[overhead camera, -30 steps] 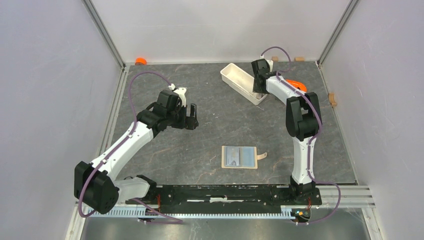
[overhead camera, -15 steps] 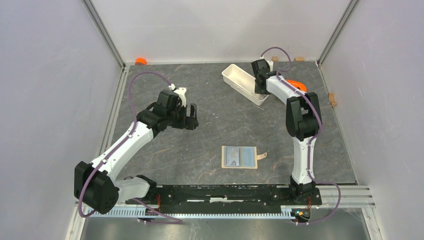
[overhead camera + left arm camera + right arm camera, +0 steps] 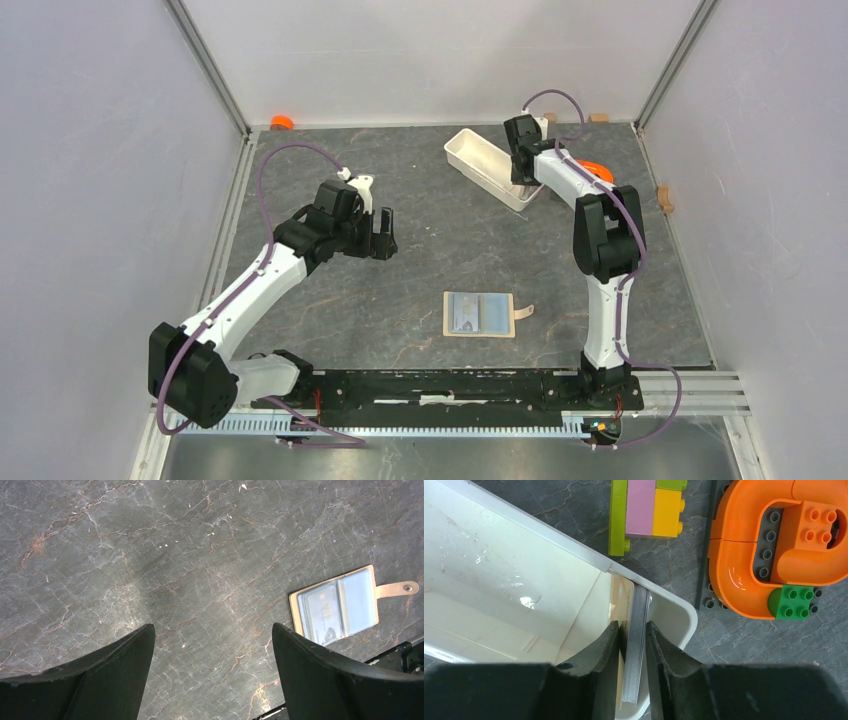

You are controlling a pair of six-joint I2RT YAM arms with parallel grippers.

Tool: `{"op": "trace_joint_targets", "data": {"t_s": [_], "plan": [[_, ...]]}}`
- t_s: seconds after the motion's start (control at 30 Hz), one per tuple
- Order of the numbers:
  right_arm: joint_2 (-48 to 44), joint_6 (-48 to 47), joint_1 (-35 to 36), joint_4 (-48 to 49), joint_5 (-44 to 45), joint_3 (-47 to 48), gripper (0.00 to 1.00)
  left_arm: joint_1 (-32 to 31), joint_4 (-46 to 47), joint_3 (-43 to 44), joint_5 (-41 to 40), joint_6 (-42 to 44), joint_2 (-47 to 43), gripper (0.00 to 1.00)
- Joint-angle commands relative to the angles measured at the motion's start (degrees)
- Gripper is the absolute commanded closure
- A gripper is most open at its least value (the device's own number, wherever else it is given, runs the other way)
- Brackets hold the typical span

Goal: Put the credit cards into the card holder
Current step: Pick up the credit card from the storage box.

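The card holder (image 3: 479, 314) lies open and flat on the table, tan with a snap tab on its right; a pale printed card sits in its left pocket. It also shows in the left wrist view (image 3: 337, 605). A stack of credit cards (image 3: 640, 615) stands on edge in the corner of a white tray (image 3: 499, 580), a cream card against its left side. My right gripper (image 3: 632, 630) reaches into the tray (image 3: 470, 150) and its fingers press both sides of the stack. My left gripper (image 3: 382, 232) hangs open and empty over bare table, left of the holder.
Beside the tray's right corner lie an orange curved toy-brick piece (image 3: 769, 545) on a dark studded plate and a green, pink and yellow brick cluster (image 3: 644, 510). An orange object (image 3: 282, 122) sits at the back left wall. Two small wooden blocks (image 3: 663, 197) sit at the back wall and one at the right edge.
The right gripper and the white tray have shifted a little to the right at the back. The left arm and the card holder have not moved.
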Motion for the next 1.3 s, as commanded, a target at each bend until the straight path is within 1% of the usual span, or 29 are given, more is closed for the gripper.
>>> {"op": "trace_joint_targets", "data": {"t_s": [0.0, 0.1, 0.37, 0.57, 0.7, 0.87, 1.07, 1.27], "plan": [[-3.2, -0.9, -0.8, -1.0, 1.8, 2.6, 0.73, 0.3, 1.4, 0.2, 1.0, 1.8, -0.3, 0.07], [-3.4, -0.8, -0.9, -1.3, 1.6, 2.5, 0.75, 0.3, 1.4, 0.1, 1.0, 1.8, -0.5, 0.07], [-3.9, -1.0, -0.9, -1.6, 1.8, 2.9, 0.77, 0.3, 1.4, 0.1, 0.9, 1.8, -0.6, 0.07], [-3.7, -0.9, -0.9, -1.9, 1.7, 2.8, 0.71, 0.3, 1.4, 0.1, 1.0, 1.8, -0.7, 0.07], [-3.7, -0.9, -0.9, -2.2, 1.9, 2.9, 0.70, 0.3, 1.4, 0.1, 1.0, 1.8, -0.7, 0.07], [-3.8, -1.2, -0.9, -3.0, 2.6, 3.1, 0.71, 0.4, 1.4, 0.1, 1.0, 1.8, -0.8, 0.07], [-4.1, -1.5, -0.9, -3.1, 2.8, 3.1, 0.77, 0.3, 1.4, 0.1, 1.1, 1.8, -0.9, 0.07], [-4.4, -1.6, -0.9, -3.5, 2.9, 3.4, 0.79, 0.4, 1.4, 0.1, 1.1, 1.8, -0.9, 0.07]]}}
